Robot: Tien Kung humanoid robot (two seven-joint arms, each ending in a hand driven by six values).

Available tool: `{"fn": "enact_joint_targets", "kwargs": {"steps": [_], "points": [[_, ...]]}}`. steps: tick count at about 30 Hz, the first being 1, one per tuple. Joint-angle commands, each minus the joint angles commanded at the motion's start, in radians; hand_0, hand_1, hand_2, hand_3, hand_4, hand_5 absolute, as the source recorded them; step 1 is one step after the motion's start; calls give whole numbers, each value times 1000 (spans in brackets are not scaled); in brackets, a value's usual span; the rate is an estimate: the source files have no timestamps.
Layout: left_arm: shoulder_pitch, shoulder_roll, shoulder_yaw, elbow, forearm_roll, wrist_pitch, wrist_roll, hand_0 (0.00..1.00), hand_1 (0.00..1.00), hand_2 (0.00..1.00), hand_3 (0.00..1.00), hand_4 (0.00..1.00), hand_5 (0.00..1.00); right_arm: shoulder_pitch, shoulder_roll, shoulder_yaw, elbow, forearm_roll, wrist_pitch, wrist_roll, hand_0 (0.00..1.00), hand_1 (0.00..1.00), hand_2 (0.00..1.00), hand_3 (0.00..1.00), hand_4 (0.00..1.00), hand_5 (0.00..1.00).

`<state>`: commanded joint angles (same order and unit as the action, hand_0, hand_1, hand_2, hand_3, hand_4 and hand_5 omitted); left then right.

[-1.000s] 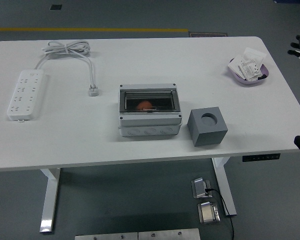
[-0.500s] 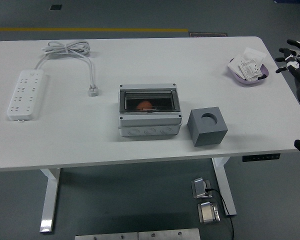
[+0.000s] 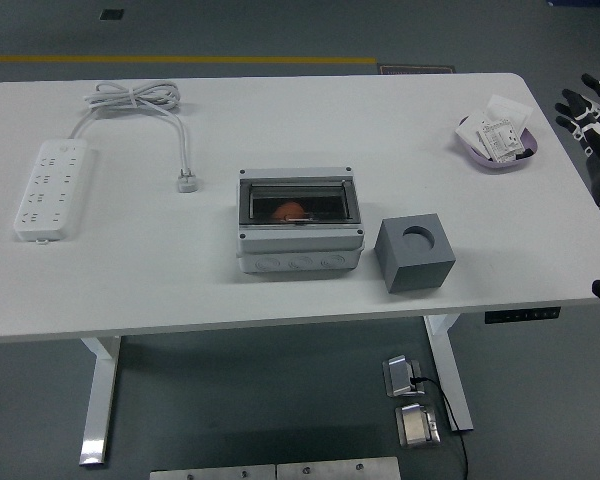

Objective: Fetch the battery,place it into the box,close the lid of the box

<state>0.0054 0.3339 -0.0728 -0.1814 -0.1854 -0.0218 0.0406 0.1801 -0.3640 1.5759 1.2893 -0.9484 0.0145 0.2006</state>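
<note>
our right hand (image 3: 588, 108) hangs off the counter's (image 3: 130, 270) right edge, fingers (image 3: 570, 100) spread, holding nothing — the box (image 3: 299, 233) sits mid-counter, lid shut, something orange inside.

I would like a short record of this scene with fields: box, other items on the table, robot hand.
box: grey box at table centre, dark see-through lid down, something orange visible inside
right of box: grey cube with round hole on top
far right: purple bowl holding white packets
left: white power strip, cable coiled behind it
right hand: beyond the table's right edge, fingers spread, holding nothing
left hand: not in view
</note>
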Motion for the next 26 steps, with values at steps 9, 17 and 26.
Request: {"fn": "enact_joint_targets", "kwargs": {"steps": [9,17,26], "points": [[4,1,4,1,-7,0,-2,616,675,606,646,712,131,0,2,0,6,36,-3,23,949,865,877,932,998,768],[4,0,-28,1,20,1,3,616,675,607,646,710,129,-1,-2,8,14,62,-5,33,927,854,866,916,998,827],[4,3,-25,1,17,2,3,616,675,606,646,710,126,0,-1,6,27,111,-12,53,892,830,842,880,998,888]]}}
